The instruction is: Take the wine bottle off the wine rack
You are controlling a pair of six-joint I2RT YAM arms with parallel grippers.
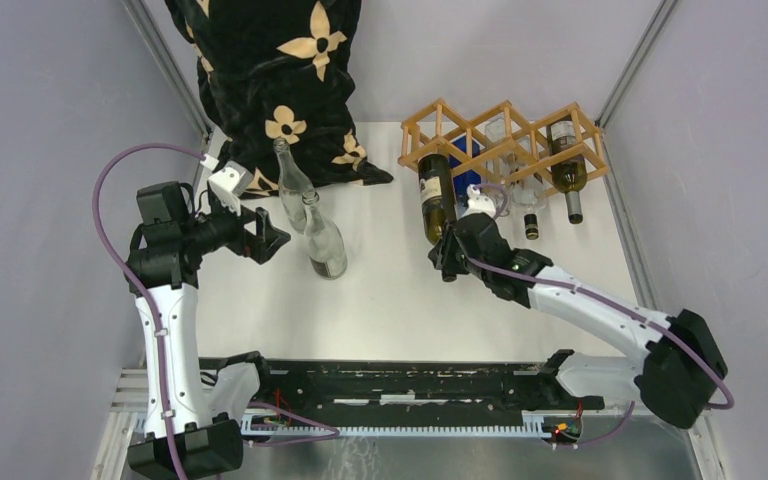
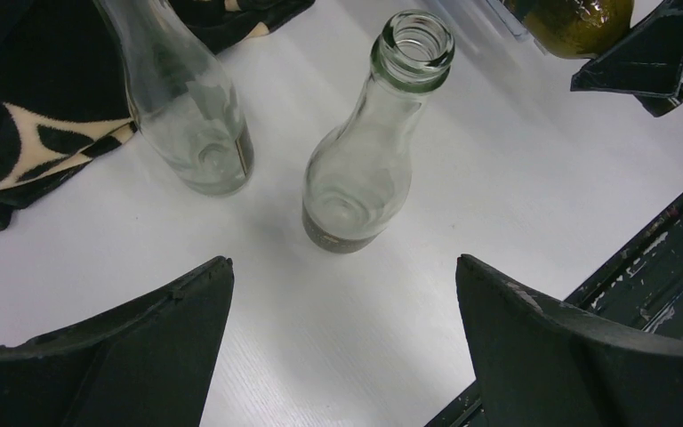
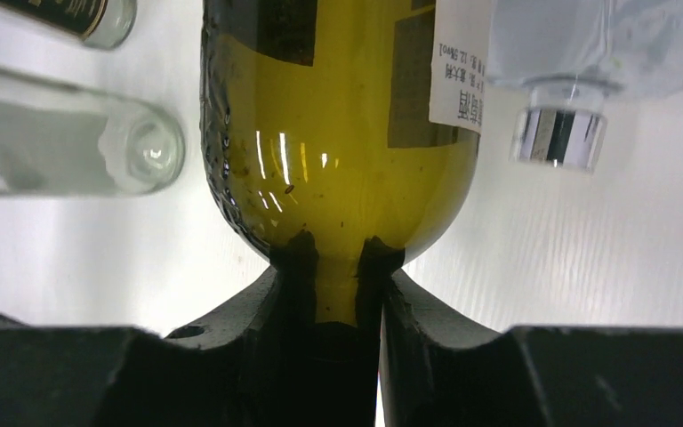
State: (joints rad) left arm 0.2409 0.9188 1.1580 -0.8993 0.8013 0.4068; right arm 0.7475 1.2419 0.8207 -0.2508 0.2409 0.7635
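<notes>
The tan wooden wine rack (image 1: 505,140) stands at the back right of the white table. A dark olive wine bottle (image 1: 436,200) with a cream label sticks out of its left cell, neck toward me. My right gripper (image 1: 452,250) is shut on this bottle's neck; in the right wrist view the fingers (image 3: 289,294) clamp the neck below the olive shoulder (image 3: 338,178). Another green bottle (image 1: 566,165) lies in the rack's right cell. My left gripper (image 1: 272,238) is open and empty at the left, beside two clear bottles.
Two clear empty bottles (image 1: 296,190) (image 1: 324,238) stand at centre left, also in the left wrist view (image 2: 365,169). A black cushion with cream flowers (image 1: 270,80) leans at the back left. Clear bottles (image 3: 71,133) (image 3: 587,62) lie beside the olive one. A black rail (image 1: 400,385) runs along the near edge.
</notes>
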